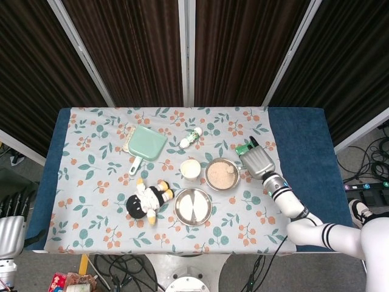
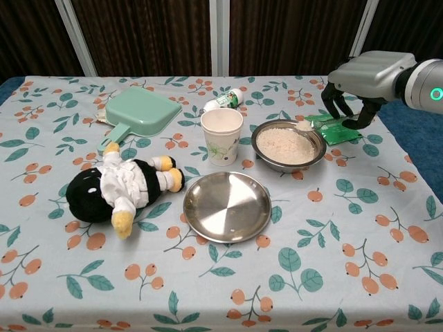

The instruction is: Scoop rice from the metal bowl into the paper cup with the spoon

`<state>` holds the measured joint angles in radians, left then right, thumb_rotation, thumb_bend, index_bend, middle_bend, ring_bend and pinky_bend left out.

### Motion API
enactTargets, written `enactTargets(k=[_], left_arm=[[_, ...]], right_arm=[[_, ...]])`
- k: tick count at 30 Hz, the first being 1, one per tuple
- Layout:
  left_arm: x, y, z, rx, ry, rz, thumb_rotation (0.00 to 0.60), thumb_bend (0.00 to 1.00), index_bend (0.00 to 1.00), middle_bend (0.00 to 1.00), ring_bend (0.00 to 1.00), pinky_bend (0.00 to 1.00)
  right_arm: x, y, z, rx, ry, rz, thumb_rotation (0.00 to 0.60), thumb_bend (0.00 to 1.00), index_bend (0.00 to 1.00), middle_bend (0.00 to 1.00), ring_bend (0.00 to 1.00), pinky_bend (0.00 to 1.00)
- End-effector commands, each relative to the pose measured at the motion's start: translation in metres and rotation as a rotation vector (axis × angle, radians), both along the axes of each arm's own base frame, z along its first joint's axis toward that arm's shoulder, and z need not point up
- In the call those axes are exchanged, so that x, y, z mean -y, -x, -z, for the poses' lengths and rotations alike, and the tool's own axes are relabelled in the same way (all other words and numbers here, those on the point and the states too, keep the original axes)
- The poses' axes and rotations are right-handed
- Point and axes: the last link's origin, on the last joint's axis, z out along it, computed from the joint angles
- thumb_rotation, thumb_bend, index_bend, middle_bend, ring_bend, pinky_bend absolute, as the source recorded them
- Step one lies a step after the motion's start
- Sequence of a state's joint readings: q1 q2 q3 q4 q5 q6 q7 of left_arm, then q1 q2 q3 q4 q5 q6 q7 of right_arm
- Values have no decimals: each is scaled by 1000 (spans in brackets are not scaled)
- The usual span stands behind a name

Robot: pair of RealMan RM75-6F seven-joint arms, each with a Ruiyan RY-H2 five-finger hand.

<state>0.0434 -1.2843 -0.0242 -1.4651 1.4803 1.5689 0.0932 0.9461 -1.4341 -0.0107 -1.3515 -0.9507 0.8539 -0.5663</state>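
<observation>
The metal bowl (image 2: 288, 166) (image 1: 207, 175) of white rice (image 2: 285, 144) stands right of centre. Just left of it is the white paper cup (image 2: 221, 135) (image 1: 190, 169), upright. My right hand (image 2: 356, 86) (image 1: 259, 162) hovers to the right of the bowl and holds the spoon (image 2: 304, 125) by its handle. The spoon's scoop is over the bowl's right rim with a little rice in it. My left hand (image 1: 11, 228) hangs off the table at the far left, holding nothing.
An empty metal plate (image 2: 227, 206) (image 1: 193, 206) lies in front of the cup. A black-and-white plush toy (image 2: 118, 188) lies at the left, a green pan (image 2: 138, 111) behind it. A small bottle (image 2: 225, 100) lies behind the cup. A green card (image 2: 336, 131) lies under my right hand.
</observation>
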Motion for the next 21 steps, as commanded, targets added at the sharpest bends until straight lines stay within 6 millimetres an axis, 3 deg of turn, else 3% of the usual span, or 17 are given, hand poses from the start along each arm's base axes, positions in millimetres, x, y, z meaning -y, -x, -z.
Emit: enactTargets(k=[1, 9, 21], left_arm=[[-1, -1, -1, -3, 0, 2, 600, 108, 145, 126, 60, 68], [1, 1, 0, 1, -2, -10, 600, 108, 145, 126, 60, 68], [9, 8, 2, 15, -7, -38, 600, 109, 146, 126, 60, 68]], right_arm=[[1, -6, -8, 29, 9, -14, 600, 409, 657, 623, 251, 13], [12, -49, -8, 43, -14, -99, 600, 409, 657, 623, 251, 13], [18, -110, 31, -69, -62, -238, 600, 409, 660, 623, 252, 12]])
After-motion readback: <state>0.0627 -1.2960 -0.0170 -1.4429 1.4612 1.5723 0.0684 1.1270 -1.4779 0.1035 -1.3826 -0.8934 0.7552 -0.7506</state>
